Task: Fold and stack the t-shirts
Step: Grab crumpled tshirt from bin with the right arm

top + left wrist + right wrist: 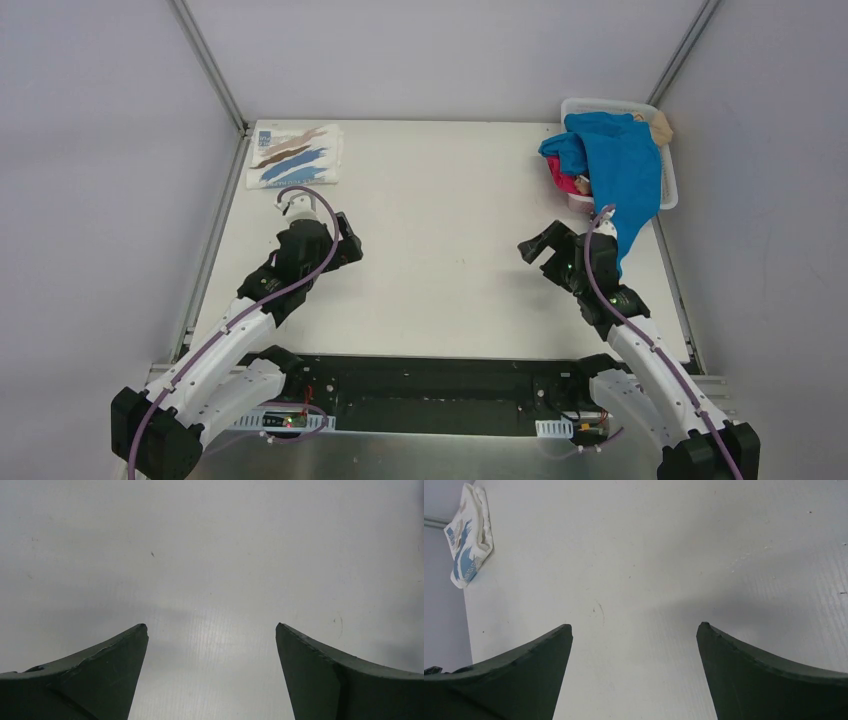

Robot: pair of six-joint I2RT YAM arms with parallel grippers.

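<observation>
Well, the white table [450,200] fills most of my overhead view, and its middle is bare board, which I judge is the working patch for spreading a shirt flat. At the upper right of the frame sits the white mesh basket [670,190], and out of it spills the bright blue shirt [625,165], draped over the near rim and hanging down toward the table edge. I read that as the supply pile, unfolded and next in line. At the upper left lies the printed shirt [295,155], white with brown and blue strokes, folded into a neat rectangle against the far corner; it looks like the start of the stack, parked out of the working area. The left gripper [348,245] hovers low over the board at centre left and the right gripper [535,248] at centre right, just beside the hanging blue hem. Both have their jaws spread wide and hold nothing; each wrist view shows only table between the fingers. A pink shirt [562,180] peeks from under the blue one, and a scrap of beige cloth [660,126] shows at the basket's far edge. My judgement: one folded, the rest to do.
</observation>
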